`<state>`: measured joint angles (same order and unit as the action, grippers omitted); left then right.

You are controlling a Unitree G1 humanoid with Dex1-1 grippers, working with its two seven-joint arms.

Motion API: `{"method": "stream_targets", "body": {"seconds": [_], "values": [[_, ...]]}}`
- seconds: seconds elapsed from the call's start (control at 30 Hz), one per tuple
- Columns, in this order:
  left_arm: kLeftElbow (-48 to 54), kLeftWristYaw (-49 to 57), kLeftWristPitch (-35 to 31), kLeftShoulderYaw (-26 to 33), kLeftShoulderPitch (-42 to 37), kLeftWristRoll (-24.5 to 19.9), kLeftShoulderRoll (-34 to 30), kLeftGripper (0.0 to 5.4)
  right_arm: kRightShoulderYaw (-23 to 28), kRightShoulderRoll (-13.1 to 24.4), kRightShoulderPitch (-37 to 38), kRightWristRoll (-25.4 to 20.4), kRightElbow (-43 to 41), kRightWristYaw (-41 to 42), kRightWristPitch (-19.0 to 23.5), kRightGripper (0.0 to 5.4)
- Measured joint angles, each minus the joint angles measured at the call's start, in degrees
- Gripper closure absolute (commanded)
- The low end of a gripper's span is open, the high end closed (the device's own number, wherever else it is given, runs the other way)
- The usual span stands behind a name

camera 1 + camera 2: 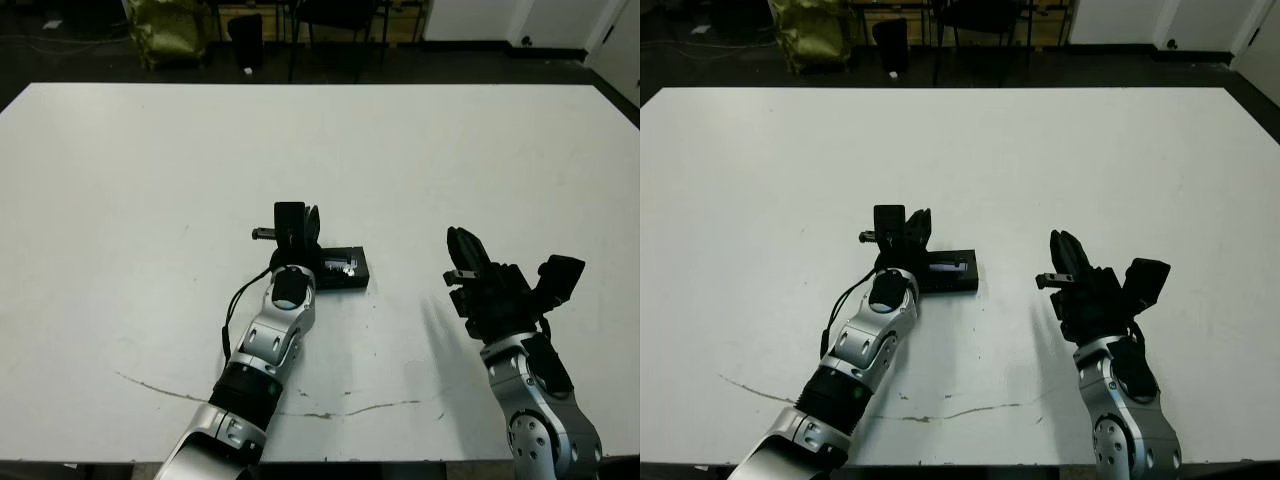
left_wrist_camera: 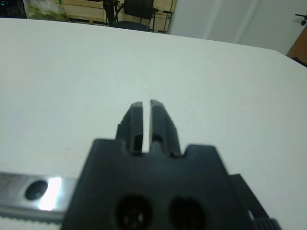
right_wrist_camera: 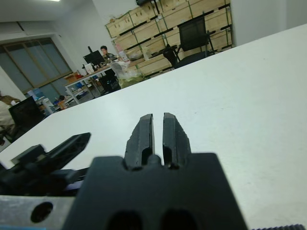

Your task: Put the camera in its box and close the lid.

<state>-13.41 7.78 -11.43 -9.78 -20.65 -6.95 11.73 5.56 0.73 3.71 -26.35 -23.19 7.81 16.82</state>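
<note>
A flat black rectangular piece with a shiny bluish patch on top, the lid [image 1: 343, 270], lies just left of the table's middle. I cannot tell whether the white-lined box sits under it. The camera is hidden. My left gripper [image 1: 300, 213] hovers over the lid's left end, pointing toward the far edge. The left wrist view shows its fingers [image 2: 136, 122] shut with only a thin slit and nothing between them. My right gripper [image 1: 462, 240] is raised to the right of the lid and apart from it. Its fingers [image 3: 141, 134] are also shut on nothing.
A thin dark wavy line [image 1: 330, 410] marks the table near its front edge. Beyond the far edge stand a yellow-green bag [image 1: 165, 30] and dark chairs [image 1: 335, 25]. A person [image 3: 103, 50] sits at a desk far off in the right wrist view.
</note>
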Motion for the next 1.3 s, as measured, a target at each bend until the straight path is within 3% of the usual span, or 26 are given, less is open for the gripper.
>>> {"method": "stream_targets", "body": {"seconds": [0.13,0.23,0.43,0.53,0.7,0.93,1.13,1.3], "values": [[17.59,-5.13,-7.11,5.15,9.49,-8.29,-3.69,5.37,-0.03,-0.01,0.07,-0.09,-0.50,-0.30,0.26,5.40],[29.36,-6.98,-10.69,10.93,9.98,-13.89,-7.05,5.37,-0.03,-0.05,-0.09,-0.18,-1.18,-0.60,0.69,5.40],[39.69,-9.45,-10.90,22.87,12.51,-19.63,-14.25,5.37,0.04,0.31,-0.30,0.12,-1.65,-1.10,0.67,5.40],[39.11,-11.27,-6.79,27.83,15.63,-19.35,-17.43,5.37,-0.05,0.62,-0.68,1.39,-0.97,-1.05,0.15,5.40],[36.68,-14.93,-3.07,30.63,21.51,-18.50,-19.78,5.37,-0.63,1.12,-0.92,6.09,1.91,-0.62,-4.72,5.40],[33.52,-24.36,4.03,25.67,29.74,-14.97,-21.52,5.37,-2.30,0.61,0.17,10.44,6.12,-0.07,-10.88,5.40],[32.63,-16.88,9.68,21.37,30.79,-10.46,-13.51,5.37,-3.10,-0.29,2.38,12.46,7.24,-0.24,-13.20,5.40],[34.28,-13.45,9.49,19.83,29.95,-8.71,-12.02,5.37,-3.00,-0.54,2.39,12.14,7.32,-0.20,-13.85,5.40]]}}
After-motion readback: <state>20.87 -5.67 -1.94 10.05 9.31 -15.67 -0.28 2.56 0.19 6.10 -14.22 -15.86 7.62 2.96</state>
